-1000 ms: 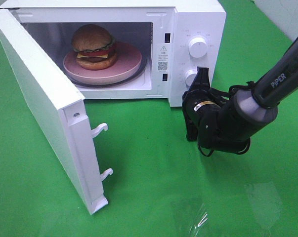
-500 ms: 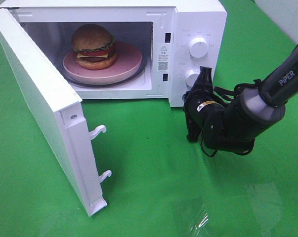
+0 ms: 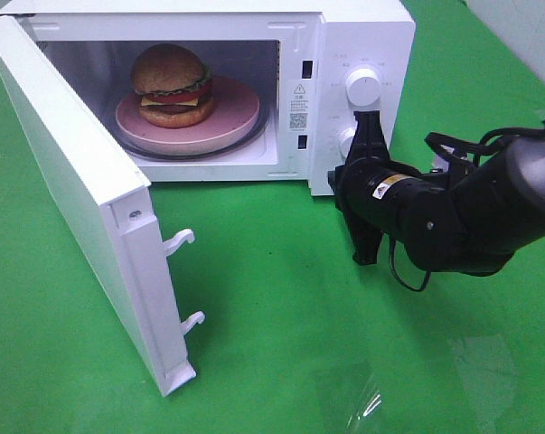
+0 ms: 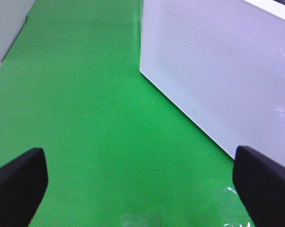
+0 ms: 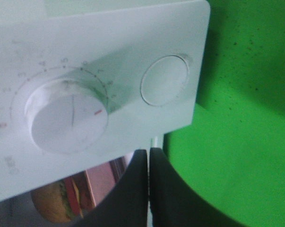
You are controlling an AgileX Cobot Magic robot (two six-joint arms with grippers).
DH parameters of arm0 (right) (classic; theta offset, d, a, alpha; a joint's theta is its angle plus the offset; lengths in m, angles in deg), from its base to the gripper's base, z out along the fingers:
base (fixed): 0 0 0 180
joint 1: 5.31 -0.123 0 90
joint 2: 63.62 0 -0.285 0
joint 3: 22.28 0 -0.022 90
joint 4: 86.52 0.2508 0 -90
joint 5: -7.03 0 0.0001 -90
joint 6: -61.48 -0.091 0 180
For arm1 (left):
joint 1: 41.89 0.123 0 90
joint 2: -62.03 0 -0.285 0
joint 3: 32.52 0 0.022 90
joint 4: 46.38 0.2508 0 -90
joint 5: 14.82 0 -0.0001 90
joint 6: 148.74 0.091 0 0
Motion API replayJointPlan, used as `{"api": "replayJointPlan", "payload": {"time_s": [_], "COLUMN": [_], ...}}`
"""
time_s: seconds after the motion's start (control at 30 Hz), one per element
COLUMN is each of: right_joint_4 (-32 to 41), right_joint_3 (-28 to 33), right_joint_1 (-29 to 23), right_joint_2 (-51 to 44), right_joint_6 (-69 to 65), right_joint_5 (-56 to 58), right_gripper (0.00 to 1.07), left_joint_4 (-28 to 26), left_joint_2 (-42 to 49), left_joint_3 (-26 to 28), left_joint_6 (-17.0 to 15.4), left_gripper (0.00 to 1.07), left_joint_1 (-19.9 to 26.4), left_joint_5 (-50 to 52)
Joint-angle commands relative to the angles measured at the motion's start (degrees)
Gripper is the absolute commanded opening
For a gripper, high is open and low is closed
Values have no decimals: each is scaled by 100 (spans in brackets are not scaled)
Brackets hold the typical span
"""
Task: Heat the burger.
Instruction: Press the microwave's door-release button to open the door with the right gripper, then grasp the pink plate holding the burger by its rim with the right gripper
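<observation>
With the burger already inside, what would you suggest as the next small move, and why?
Probably the left tool pushes the open door shut: the burger sits inside on the plate, and the shut right tool hangs by the knobs.

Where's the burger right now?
The burger sits on the pink plate inside the microwave, in the upper left of the high view, behind the door, which stands open.

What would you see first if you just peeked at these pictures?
A golden-bun burger with cheese and tomato, sitting on a round pink plate inside the white microwave oven, whose door hangs wide open on the left. Then the black right gripper, pinched shut, right by the microwave's dials.
</observation>
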Motion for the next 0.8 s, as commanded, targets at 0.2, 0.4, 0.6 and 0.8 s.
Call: {"api": "replayJointPlan", "payload": {"time_s": [0.2, 0.4, 0.6, 0.8], "right_joint_4": [-705, -705, -705, -705], "right_joint_3": [132, 132, 126, 126], "right_joint_1": [-17, -17, -17, -17], "right_joint_2": [-1140, -1621, -1960, -2120], "right_joint_6": [2212, 3776, 4784, 5306], "right_joint_5": [2160, 3352, 4286, 4836], "right_gripper": [0, 0, 2, 3], "left_joint_4": [-23, -23, -23, -23], "left_joint_2": [23, 23, 23, 23], "left_joint_3": [-11, -11, -11, -11], "left_joint_6": [-17, -17, -17, -17], "left_gripper": [99, 99, 99, 99], "left_joint_1": [23, 23, 23, 23], "left_joint_5": [29, 29, 29, 29]}}
